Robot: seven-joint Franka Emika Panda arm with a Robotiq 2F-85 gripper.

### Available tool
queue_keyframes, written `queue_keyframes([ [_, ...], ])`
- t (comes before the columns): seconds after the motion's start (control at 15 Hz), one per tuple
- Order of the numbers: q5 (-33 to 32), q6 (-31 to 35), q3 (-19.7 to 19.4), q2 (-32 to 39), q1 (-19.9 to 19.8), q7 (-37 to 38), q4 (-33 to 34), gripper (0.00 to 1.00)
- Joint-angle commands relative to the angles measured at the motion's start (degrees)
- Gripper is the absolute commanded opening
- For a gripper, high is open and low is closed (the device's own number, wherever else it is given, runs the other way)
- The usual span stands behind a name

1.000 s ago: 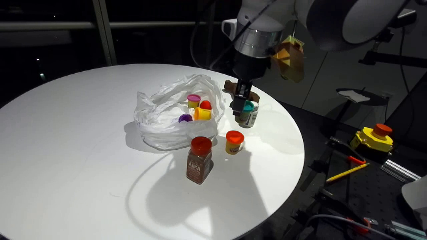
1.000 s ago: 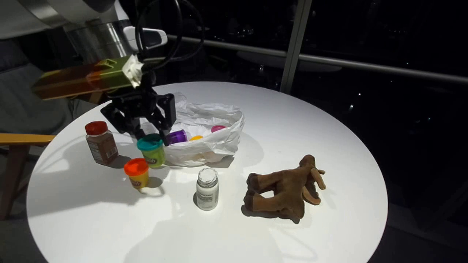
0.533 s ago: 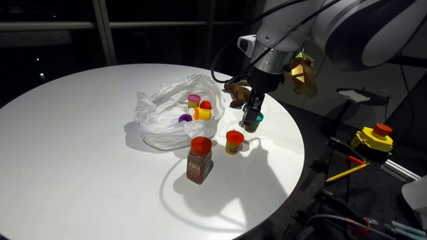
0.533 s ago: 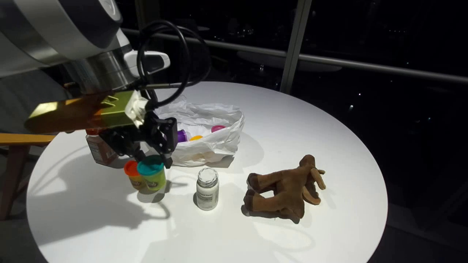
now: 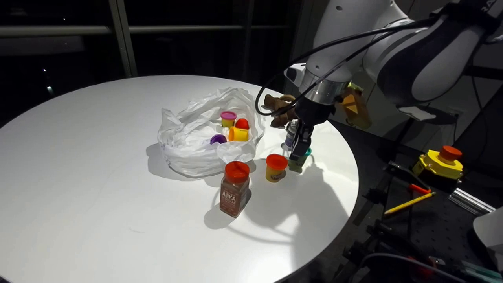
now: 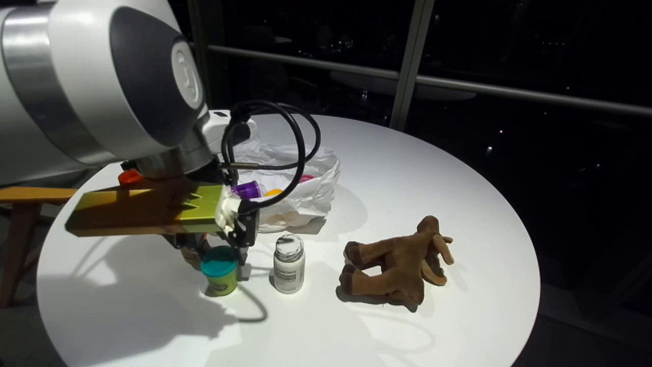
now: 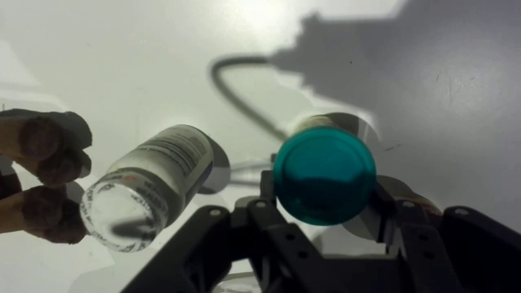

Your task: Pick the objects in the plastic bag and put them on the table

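Teal cup (image 6: 220, 270) is near the bottle (image 6: 289, 270) in an exterior view. In an exterior view, more cups (image 5: 238, 135) sit in the bag (image 5: 196, 165) on the table (image 5: 98, 196). Wrist view: the gripper (image 7: 325, 187) pinches the teal cup.

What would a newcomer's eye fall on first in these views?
Probably the teal-lidded tub, gripped in the tool at or just above the white table. Next, the crumpled plastic bag near the middle of an exterior view, with bright tubs inside. Then the brown plush toy, lying right of centre in an exterior view.
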Motion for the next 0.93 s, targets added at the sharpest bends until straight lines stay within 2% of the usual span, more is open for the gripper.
queue_keyframes([
  [0.0,-0.4,4.4,0.7,1.3,-2.5,-4.5,-0.3,0.77],
  [0.13,-2.1,4.7,-0.6,-1.0,-1.7,-4.7,-1.4,0.91],
  [0.2,-1.0,3.8,0.5,-3.0,-2.5,-5.7,-2.5,0.99],
  [0.47,3.5,-1.7,3.8,-11.4,-2.2,-5.8,-4.3,1.0],
  [0.6,14.5,-4.3,7.5,-13.9,-1.7,-8.0,-3.4,1.0],
  [0.67,18.7,-5.3,11.4,-14.0,-3.7,-7.5,-2.2,1.0],
  [0.8,28.6,-7.7,11.9,-13.5,-0.5,-8.6,2.5,1.0],
  [0.87,33.5,-9.0,12.8,-13.0,-0.2,-9.9,5.4,1.0],
])
